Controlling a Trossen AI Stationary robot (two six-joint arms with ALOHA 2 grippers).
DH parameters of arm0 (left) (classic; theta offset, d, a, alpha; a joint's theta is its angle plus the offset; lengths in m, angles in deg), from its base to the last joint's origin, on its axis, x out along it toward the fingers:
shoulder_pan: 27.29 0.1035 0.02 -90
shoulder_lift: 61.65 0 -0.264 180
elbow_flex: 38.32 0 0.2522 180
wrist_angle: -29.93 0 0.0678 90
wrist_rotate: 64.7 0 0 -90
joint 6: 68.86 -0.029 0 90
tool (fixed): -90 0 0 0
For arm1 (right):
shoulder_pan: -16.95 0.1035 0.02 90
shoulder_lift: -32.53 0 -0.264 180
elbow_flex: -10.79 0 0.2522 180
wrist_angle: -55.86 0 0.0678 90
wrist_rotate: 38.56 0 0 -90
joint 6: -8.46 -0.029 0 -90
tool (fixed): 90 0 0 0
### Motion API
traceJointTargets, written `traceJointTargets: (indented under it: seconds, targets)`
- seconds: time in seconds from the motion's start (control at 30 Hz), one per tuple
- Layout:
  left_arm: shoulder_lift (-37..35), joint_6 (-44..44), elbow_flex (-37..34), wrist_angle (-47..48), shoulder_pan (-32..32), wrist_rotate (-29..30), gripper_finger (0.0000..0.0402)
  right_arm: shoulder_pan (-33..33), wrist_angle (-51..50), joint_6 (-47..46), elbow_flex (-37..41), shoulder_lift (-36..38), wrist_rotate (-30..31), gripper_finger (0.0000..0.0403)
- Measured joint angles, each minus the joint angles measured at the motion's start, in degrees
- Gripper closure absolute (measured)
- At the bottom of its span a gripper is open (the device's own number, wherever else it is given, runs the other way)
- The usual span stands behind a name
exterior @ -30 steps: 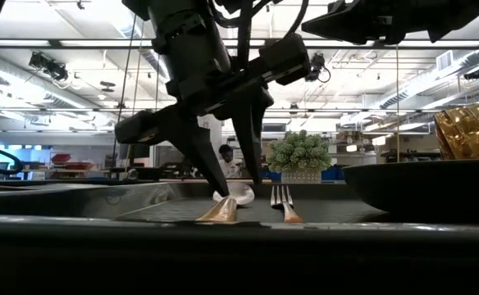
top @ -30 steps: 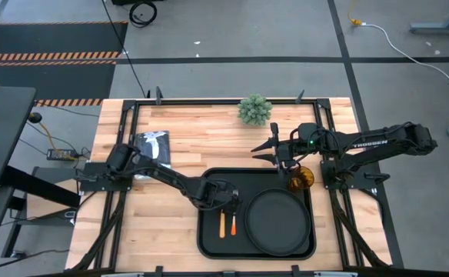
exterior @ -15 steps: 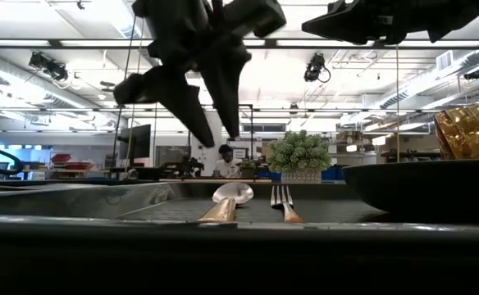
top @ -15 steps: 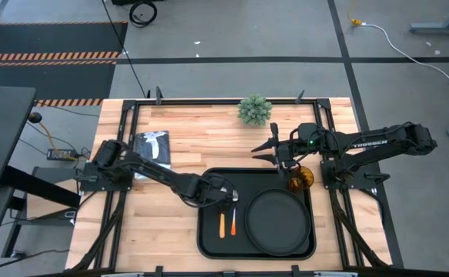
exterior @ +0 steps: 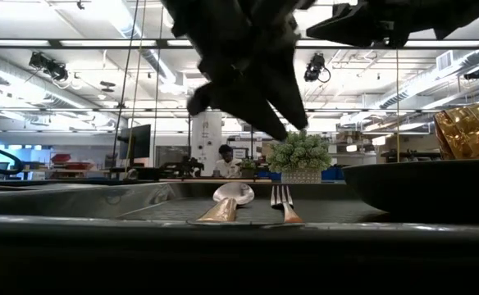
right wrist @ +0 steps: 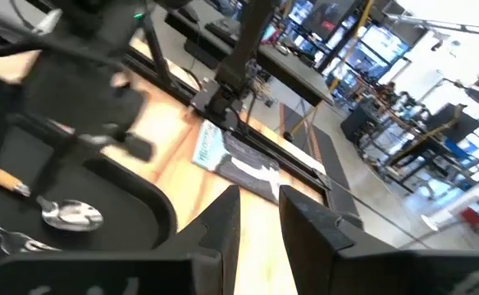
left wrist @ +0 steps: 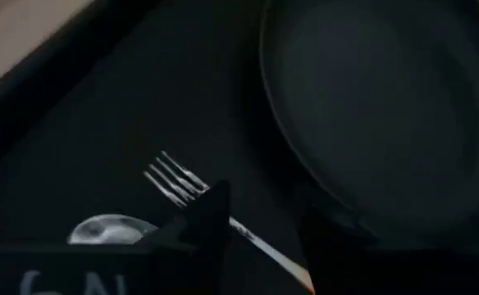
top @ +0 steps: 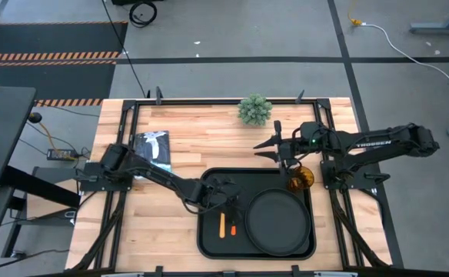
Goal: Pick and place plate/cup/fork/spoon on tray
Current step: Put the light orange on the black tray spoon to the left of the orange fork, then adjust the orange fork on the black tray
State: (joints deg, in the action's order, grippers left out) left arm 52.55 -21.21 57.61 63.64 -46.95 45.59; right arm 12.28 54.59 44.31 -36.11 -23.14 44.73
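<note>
Wooden tabletop [top: 186, 146]; tray [top: 209, 242] holds plate [top: 277, 223], spoon [top: 222, 225], fork [top: 234, 228], cup.

Cup [top: 300, 178]: on tray, light, slick, breakable; grip sidewall.

Right claw [top: 264, 146]: open, empty, near cup.

Left claw [top: 223, 194]: open, empty, above cutlery.

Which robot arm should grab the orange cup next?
The right one. Its hand hovers close to the cup, which stands at the tray's edge. The left hand is over the fork.
</note>
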Motion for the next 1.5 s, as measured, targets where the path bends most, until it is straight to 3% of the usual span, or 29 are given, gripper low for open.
traceJointTargets:
  seconds: [0.17, 0.37, 0.67, 0.9, 1.5]
  targets:
    - [2.16, -5.60, -0.07, -3.73, 0.70, -1.03, 0.0260, 0.00, -1.83, 0.64, 0.00, 3.60, 1.58, 0.0309]
    - [2.16, -9.99, -0.04, -4.25, 2.04, 2.58, 0.0260, 0.00, -1.25, -0.23, -0.02, 6.21, -0.53, 0.0309]
    - [2.30, -14.24, -0.04, -4.45, 3.91, 5.62, 0.0260, 0.01, -0.97, -1.62, -0.02, 5.72, -0.92, 0.0309]
    - [6.85, -19.45, -0.09, -9.95, 4.83, 5.58, 0.0260, 0.02, -0.50, -2.09, -0.02, 5.72, -2.45, 0.0309]
    - [6.88, -17.94, -0.02, -2.53, 5.10, 4.36, 0.0260, 0.02, -0.11, -2.54, -0.02, 5.70, -3.90, 0.0309]
